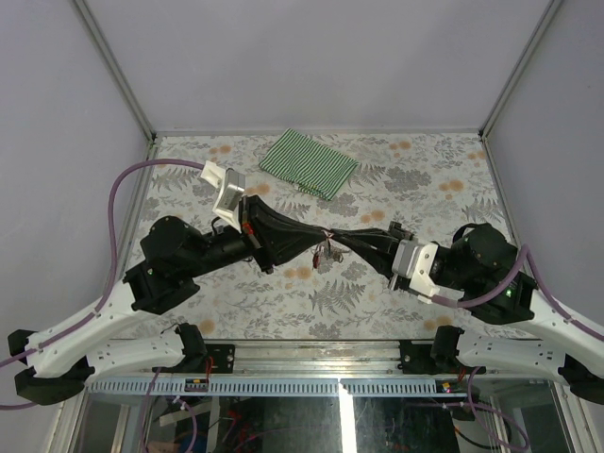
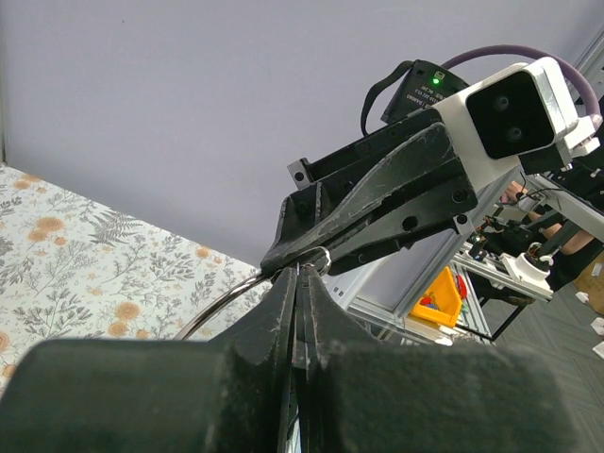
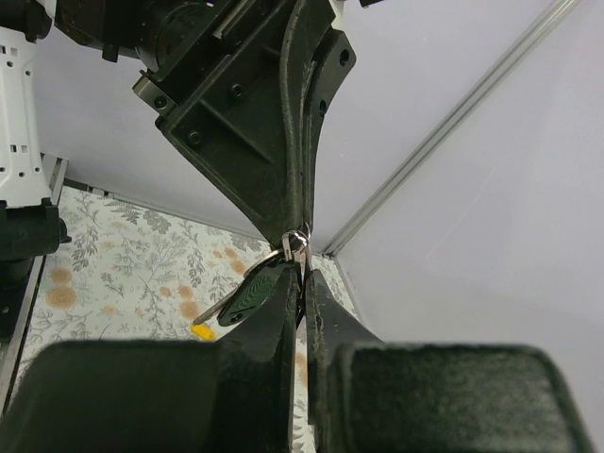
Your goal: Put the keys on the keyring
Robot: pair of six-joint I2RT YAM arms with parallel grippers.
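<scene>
Your left tool (image 2: 300,276) and right tool (image 3: 302,274) meet tip to tip, both pinching the keyring (image 3: 295,243) between them; the keys (image 3: 247,294) hang just under it

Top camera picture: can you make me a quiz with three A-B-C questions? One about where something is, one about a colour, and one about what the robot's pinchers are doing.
1. Where is the striped cloth?
A. at the far side of the table
B. under the right arm
C. held in a gripper

2. What colours are its stripes?
A. red and blue
B. green and white
C. black and yellow

3. How are the left gripper and right gripper?
A. both wide open
B. one open, one shut
C. both shut

Answers:
1 A: it lies flat by the far edge, away from the grippers.
2 B: thin green and white lines cover it.
3 C: each pair of fingers is pressed together, with the tips meeting at the keyring above the table.
</scene>
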